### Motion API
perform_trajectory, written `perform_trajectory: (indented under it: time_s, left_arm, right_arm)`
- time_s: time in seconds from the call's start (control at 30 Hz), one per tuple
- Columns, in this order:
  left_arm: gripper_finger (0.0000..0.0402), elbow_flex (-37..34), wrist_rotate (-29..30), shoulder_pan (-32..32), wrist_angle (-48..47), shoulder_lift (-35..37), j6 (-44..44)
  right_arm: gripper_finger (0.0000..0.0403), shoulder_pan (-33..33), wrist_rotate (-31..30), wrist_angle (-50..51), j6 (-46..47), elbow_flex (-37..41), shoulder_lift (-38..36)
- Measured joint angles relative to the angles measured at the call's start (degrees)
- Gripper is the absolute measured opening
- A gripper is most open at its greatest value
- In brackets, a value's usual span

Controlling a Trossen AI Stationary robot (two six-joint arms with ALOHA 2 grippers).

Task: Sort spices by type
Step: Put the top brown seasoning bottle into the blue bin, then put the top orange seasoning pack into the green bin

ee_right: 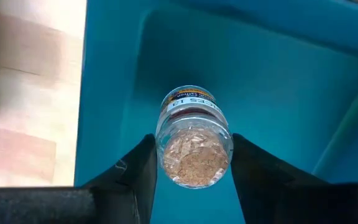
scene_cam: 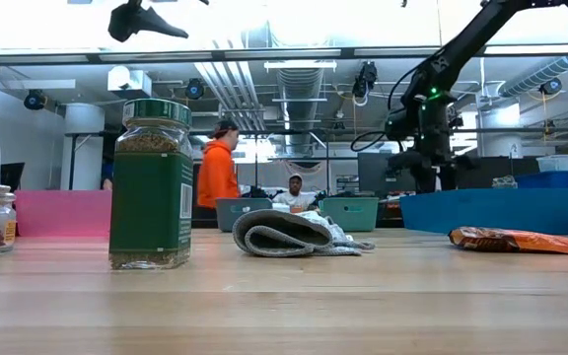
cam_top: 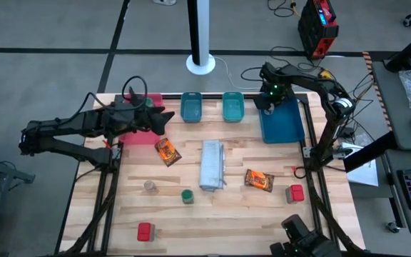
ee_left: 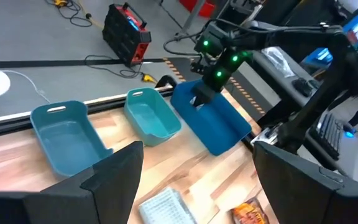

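My right gripper (ee_right: 194, 180) is shut on a small glass jar (ee_right: 194, 146) of pale spice, above the blue tray's far left corner (cam_top: 268, 114). My left gripper (ee_left: 197, 180) is open and holds nothing, hovering over the pink tray (cam_top: 140, 135). On the table stand a pale-lidded jar (cam_top: 150, 186) and a green-lidded jar (cam_top: 187, 195). Also lying there are two red boxes (cam_top: 145, 230) (cam_top: 295, 193) and two orange-red packets (cam_top: 167, 151) (cam_top: 259, 180). My right gripper pinches the jar's glass body near its base (ee_right: 166, 155) between the two fingers (ee_right: 143, 168), one on each side. The fingers come from above, pointing down into the blue tray. The jar's base faces the wrist and its labelled end (ee_right: 191, 102) points toward the tray floor.
A grey-white folded bundle (cam_top: 212, 165) lies mid-table between the packets. Two teal trays (cam_top: 191, 107) (cam_top: 233, 106) sit along the far edge between the pink and blue trays. In the low view, people (scene_cam: 215, 173) are in the room behind the table.
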State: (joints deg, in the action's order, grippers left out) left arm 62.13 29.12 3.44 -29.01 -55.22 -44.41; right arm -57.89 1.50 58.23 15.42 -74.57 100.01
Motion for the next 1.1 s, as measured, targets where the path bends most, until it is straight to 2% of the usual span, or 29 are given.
perform_trajectory:
  time_s: [0.13,0.4,0.7,0.8,0.97,1.1]
  left_arm:
    - [0.0288,0.0,0.2,0.0,0.4,0.0,0.5]
    - [0.0288,0.0,0.3,0.0,1.1,0.0,0.3]
    - [0.0288,0.1,0.4,0.0,2.0,0.0,2.8]
    - [0.0288,0.1,0.1,0.0,2.0,0.0,2.8]
    - [0.0288,0.9,-3.9,0.0,1.1,0.3,1.6]
    - [0.0288,3.2,-6.2,0.0,-5.1,0.1,2.9]
  right_arm:
    - [0.0166,0.0,0.0,-0.4,-0.5,0.3,0.0]
    - [0.0230,0.0,0.0,-1.8,-1.1,0.3,0.0]
    - [0.0230,0.0,0.0,-0.9,-1.1,0.4,-1.0]
    - [0.0230,0.0,0.0,2.2,0.3,0.0,-2.7]
    - [0.0237,0.6,0.9,10.9,3.8,-1.7,-8.8]
    - [0.0239,3.7,3.8,11.6,7.3,-1.8,-16.2]
